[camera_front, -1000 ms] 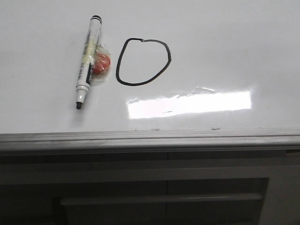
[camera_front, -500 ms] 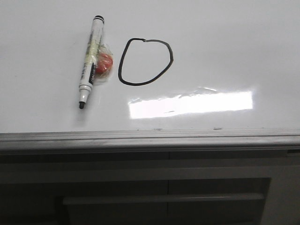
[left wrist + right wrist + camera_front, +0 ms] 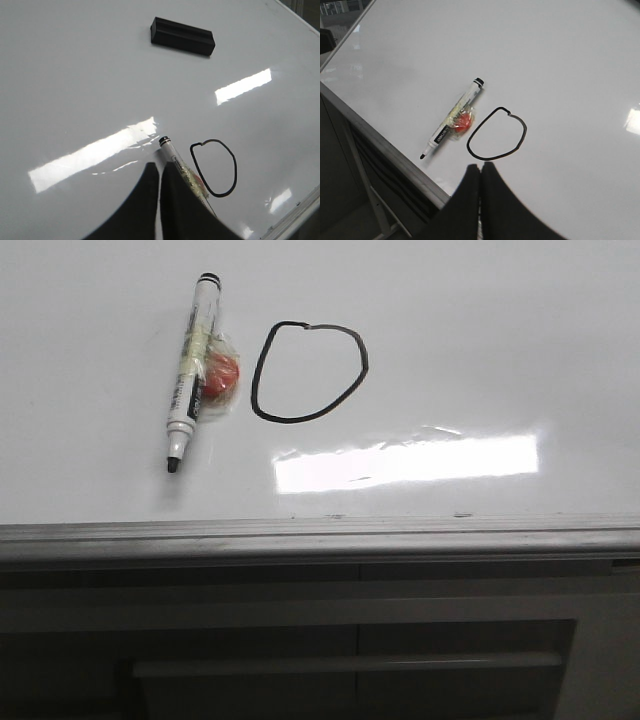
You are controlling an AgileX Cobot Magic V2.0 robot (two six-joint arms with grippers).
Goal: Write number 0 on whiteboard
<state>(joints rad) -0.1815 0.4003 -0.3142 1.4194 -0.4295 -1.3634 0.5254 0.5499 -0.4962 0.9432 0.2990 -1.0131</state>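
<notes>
A black hand-drawn number 0 point(image 3: 308, 372) stands on the glossy whiteboard point(image 3: 480, 340), a closed lopsided loop with a flat top and a small kink. Left of it lies a white marker point(image 3: 192, 370), uncapped, black tip toward the rail, with a red object in clear tape point(image 3: 222, 377) stuck to its side. Neither gripper shows in the front view. My left gripper point(image 3: 159, 169) hangs shut above the board, well away from the marker point(image 3: 175, 159) and the number 0 point(image 3: 214, 167). My right gripper point(image 3: 480, 167) is shut and empty, held well away from the number 0 point(image 3: 496, 140).
A black eraser block point(image 3: 182, 36) lies far up the whiteboard. A grey metal rail point(image 3: 320, 537) runs along the near edge, with a dark cabinet front and handle point(image 3: 345, 664) below it. Bright glare patches point(image 3: 405, 462) sit on the board.
The front view has shifted very slightly; the marker and the number 0 sit a few pixels off from a second ago. Nothing on the board has moved.
</notes>
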